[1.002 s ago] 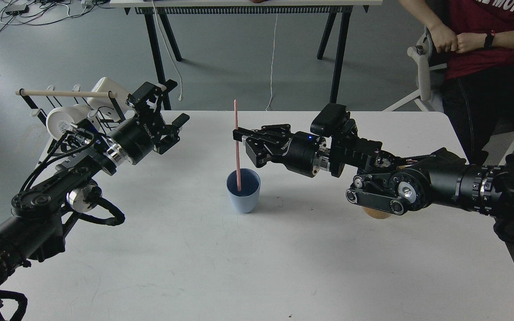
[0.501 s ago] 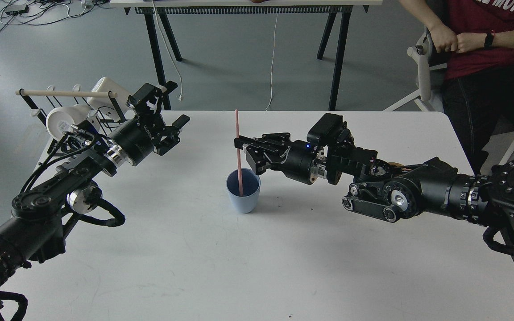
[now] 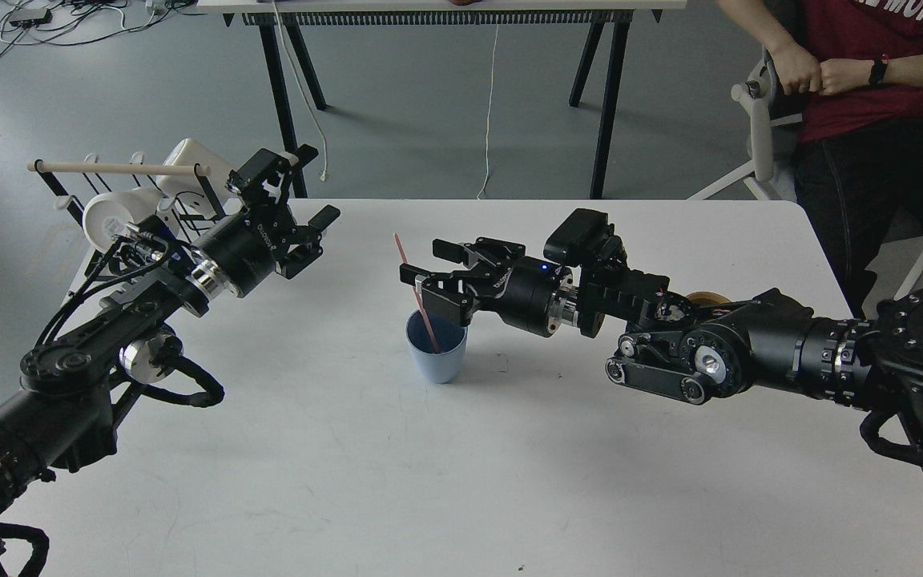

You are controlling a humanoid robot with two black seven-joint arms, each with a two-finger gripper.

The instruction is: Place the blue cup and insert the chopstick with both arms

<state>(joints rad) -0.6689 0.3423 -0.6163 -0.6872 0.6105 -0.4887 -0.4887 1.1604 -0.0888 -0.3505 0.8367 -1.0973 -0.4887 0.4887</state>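
Blue cup (image 3: 437,357) stands upright at frame centre on the white desk (image 3: 461,481). 1 pink chopstick (image 3: 417,292) sits inside it, tilted toward upper left. Right pincer (image 3: 429,284) hovers just above the cup, fingers spread, beside the stick. Left pincer (image 3: 301,232), at upper left, is spread and holds nothing.

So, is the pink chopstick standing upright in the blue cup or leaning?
Leaning. The chopstick has its lower end inside the blue cup, and its top tilts to the left, beside the open right gripper.
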